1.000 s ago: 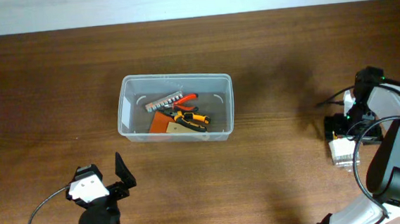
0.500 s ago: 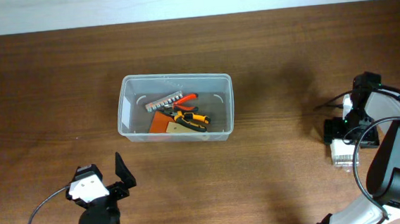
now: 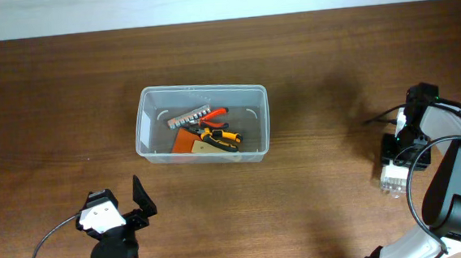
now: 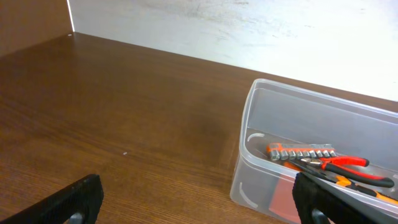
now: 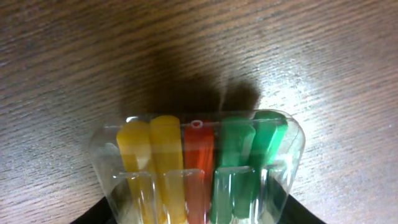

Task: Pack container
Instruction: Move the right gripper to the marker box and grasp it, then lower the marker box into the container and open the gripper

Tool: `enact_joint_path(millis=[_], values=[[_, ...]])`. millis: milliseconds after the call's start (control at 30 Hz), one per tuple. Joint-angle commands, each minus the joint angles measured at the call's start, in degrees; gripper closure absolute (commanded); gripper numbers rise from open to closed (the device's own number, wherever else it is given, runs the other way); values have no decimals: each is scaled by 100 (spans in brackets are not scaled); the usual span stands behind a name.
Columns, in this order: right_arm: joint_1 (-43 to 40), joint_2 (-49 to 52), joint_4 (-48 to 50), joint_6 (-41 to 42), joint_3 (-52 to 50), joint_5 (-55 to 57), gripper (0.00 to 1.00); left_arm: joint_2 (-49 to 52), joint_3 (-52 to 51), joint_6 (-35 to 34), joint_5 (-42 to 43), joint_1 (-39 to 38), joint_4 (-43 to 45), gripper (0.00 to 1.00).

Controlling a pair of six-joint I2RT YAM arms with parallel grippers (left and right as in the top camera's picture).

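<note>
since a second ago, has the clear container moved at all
No. In the overhead view the container keeps the same place and angle against the far edge of the table.

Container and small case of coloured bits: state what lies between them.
Only bare brown table between the container and the small case, shown in the overhead view.

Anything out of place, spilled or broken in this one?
Nothing spilled or damaged. Only the small clear case of yellow, red and green bits stands apart: at the wooden table's far right, in the right tool, outside the large clear plastic tub holding the hand tools.
</note>
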Motion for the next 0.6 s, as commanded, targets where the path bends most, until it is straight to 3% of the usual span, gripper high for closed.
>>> enact_joint_path(millis=[0, 167, 333, 433, 567], values=[[9, 177, -92, 177, -26, 184, 50, -44, -17, 50, -22, -17, -11, 1], [9, 177, -459, 254, 562, 184, 51, -44, -17, 50, -22, -17, -11, 1], [44, 177, -935, 256, 1532, 177, 63, -44, -17, 50, -22, -17, -11, 1], [190, 177, -1222, 256, 2188, 151, 64, -44, -17, 50, -22, -17, -11, 1], [966, 177, -1672, 227, 3416, 52, 64, -44, -17, 50, -22, -17, -11, 1]])
